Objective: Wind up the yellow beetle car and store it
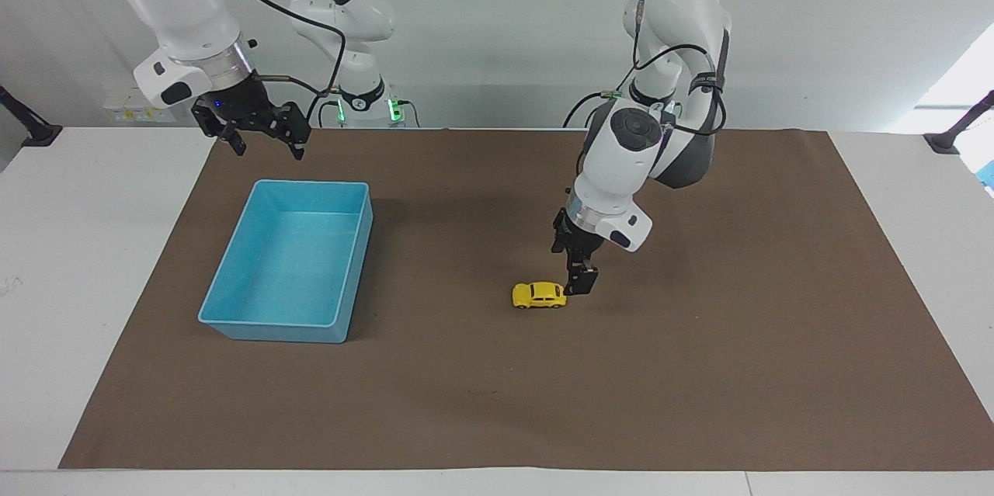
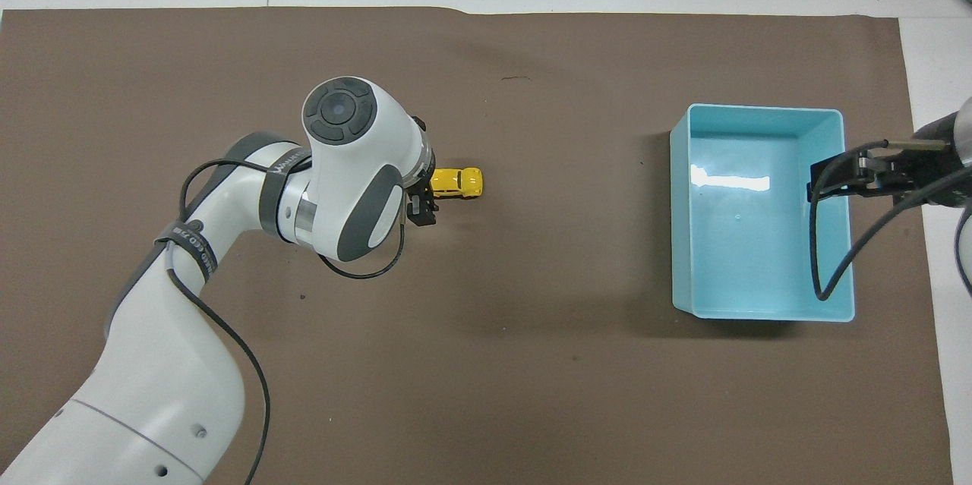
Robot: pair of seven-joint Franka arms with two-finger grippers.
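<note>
Yellow beetle car sits mid-mat on its wheels, well apart from the blue bin. Left gripper open, low, just beside its end; right gripper open, waiting above the bin's robot-side end. Car is probably light, rigid, glossy and free-rolling, so pinch across the flat sides, not the rounded roof.

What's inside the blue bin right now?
Nothing visible: the blue bin shows only its bare floor. In the overhead view the right claw and its cable cover a strip of it. The yellow beetle car sits on the brown mat.

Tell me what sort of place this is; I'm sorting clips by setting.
Probably a robotics lab bench: two white arms mounted at a white table covered by a brown mat, with only a yellow beetle car and a blue bin laid out.
</note>
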